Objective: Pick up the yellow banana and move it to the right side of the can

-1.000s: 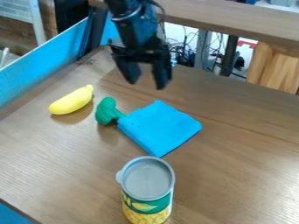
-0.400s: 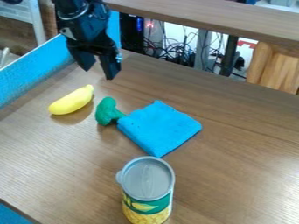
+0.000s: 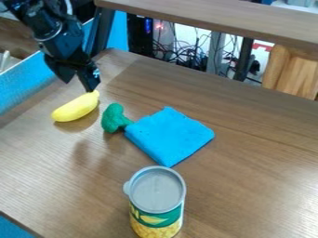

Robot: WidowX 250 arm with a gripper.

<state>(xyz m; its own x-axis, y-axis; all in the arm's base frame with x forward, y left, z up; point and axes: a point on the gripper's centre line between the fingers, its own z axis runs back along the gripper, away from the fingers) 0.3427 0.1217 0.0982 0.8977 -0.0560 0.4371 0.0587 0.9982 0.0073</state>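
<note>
Brown wood-grain tabletop spreads under everything, edged along the view's left by a bright blue panel. On its left part lies a smooth yellow toy banana, slanted, with its narrow tip towards the upper right. Just above that tip hangs the black two-finger gripper, slightly tilted, its fingers spread with a gap between them and nothing held; whether the nearer fingertip touches the banana, I cannot tell. Right of the banana and apart from it lies a green toy broccoli, its stem reaching the corner of a folded, bright blue cloth. Nearer the camera, well apart from the banana, stands an upright can with a grey lid and a green-and-yellow label. Beyond the table's far edge, tangled dark cables show beneath a long wooden beam.
</note>
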